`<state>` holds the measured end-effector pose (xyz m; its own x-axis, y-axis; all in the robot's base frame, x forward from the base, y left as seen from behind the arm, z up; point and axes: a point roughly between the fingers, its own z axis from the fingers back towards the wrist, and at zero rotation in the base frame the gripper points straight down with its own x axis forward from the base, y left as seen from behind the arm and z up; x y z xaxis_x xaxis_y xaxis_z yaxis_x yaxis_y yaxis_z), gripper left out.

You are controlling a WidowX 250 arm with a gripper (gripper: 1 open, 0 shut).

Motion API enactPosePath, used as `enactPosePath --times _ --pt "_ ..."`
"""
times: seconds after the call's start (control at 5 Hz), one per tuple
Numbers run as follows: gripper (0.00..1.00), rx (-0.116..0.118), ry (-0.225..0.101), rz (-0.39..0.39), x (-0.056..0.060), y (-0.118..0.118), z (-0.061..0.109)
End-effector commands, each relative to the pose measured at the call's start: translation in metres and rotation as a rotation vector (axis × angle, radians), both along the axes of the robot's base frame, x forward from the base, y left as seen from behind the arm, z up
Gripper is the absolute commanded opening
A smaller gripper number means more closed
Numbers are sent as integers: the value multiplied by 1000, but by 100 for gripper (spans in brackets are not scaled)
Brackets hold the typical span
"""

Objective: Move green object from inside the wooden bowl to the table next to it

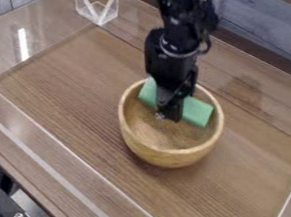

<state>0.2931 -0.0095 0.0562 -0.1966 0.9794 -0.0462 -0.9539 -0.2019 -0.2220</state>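
Green object, a flat sponge-like block, we observed grasped by the gripper, raised near the wooden bowl's rim; bare table lay alongside.

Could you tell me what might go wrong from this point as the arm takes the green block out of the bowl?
The gripper appears to hold the green object across its middle, but it could tilt or slip back into the wooden bowl. The block sits low near the far rim; dragging it sideways could catch the rim and shift the bowl on the table.
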Motion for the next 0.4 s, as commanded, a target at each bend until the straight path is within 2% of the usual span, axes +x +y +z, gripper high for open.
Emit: enactPosePath --times 0.0,0.2 --pt "0 3 -64 -16 17 8 31" --pt "0 3 -61 -42 13 2 40"
